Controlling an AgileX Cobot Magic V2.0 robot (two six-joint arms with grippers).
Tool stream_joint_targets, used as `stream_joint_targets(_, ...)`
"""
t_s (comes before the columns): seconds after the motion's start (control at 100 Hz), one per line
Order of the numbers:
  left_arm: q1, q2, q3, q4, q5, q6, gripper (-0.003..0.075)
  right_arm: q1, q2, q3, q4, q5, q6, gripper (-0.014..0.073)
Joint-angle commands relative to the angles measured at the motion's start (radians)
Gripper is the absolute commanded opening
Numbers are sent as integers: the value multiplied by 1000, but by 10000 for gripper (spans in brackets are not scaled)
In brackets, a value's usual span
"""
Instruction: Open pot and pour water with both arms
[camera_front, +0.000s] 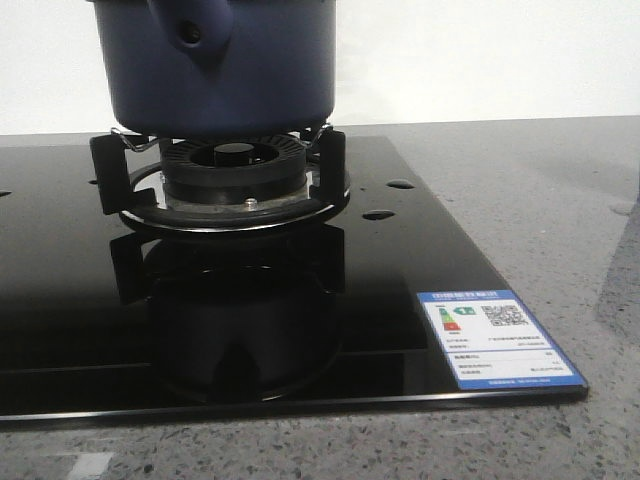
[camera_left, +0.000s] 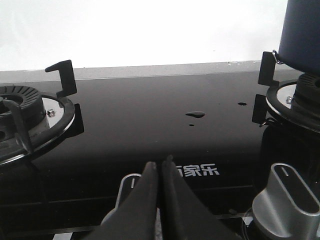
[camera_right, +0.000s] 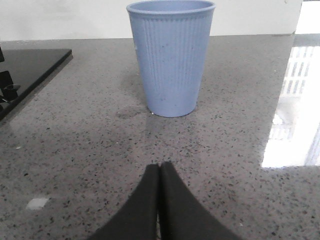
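Pot (camera_front: 225, 70) sitting on the burner (camera_front: 232, 175) of a black glass cooktop (camera_front: 80, 330), resting on the burner's metal supports, with its dark navy body filling the top of the front view and its handle mount (camera_front: 192, 32) facing the camera. Judging by its bulk and straight matte sides, it is likely weighing a fair amount, more so if it is carrying water, and it is looking rigid rather than fragile; the painted wall is offering little purchase, so the mount or a handle is seeming the sounder place to take hold, with the lid's knob serving for opening. That lid is being cut off above the frame, so I cannot tell whether it is on, nor what the pot is holding. Beside the burner, a few droplets (camera_front: 388, 200) are lying on the glass, and an energy label (camera_front: 497, 338) is sitting near the cooktop's corner. Further from the burner, the left gripper (camera_left: 161, 170) is hovering over the cooktop's front edge near two silver knobs (camera_left: 285, 197), its black fingers pressed together and holding nothing. Well apart from the burner, on the speckled stone counter (camera_right: 75, 150), a ribbed pale blue cup (camera_right: 171, 57) is standing upright, and the right gripper (camera_right: 160, 172) is pointing at it with fingers likewise together and empty.
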Motion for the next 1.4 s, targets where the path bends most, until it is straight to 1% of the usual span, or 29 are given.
stream_joint_targets(0.0,2,-27,9,-3,-70,-8,-20,-4,-17,25,-1,-77,-10,-61)
stream_joint_targets(0.12,2,-27,9,-3,-70,-8,-20,-4,-17,25,-1,-106,-10,-61)
stream_joint_targets(0.41,2,-27,9,-3,-78,-8,-20,-4,-17,25,-1,-108,-10,-61)
stream_joint_targets(0.56,2,-27,9,-63,-103,-8,-20,-4,-17,25,11,-127,-10,-61)
stream_joint_targets(0.63,2,-27,9,-112,-130,-8,-20,-4,-17,25,37,-143,-10,-61)
stream_joint_targets(0.85,2,-27,9,-411,-190,-8,-20,-4,-17,25,188,-222,-10,-61)
stream_joint_targets(0.92,2,-27,9,-503,-192,-8,-20,-4,-17,25,268,-245,-10,-61)
stream_joint_targets(1.02,2,-27,8,-626,-204,-8,-20,-4,-17,23,441,-262,-10,-61)
stream_joint_targets(1.07,2,-27,1,-660,-204,-8,-20,-4,-17,21,478,-267,-10,-61)
stream_joint_targets(1.16,2,-26,-33,-665,-188,-8,-20,-4,-15,-16,483,-215,-10,-57)
stream_joint_targets(1.21,2,-26,-67,-643,-158,-5,-20,-4,-8,-53,483,-169,-12,-57)
stream_joint_targets(1.29,2,-7,-155,-558,-92,18,-20,-4,9,-136,452,-100,-39,-57)
stream_joint_targets(1.39,2,61,-291,-462,19,95,-20,-4,71,-251,411,-27,-87,-57)
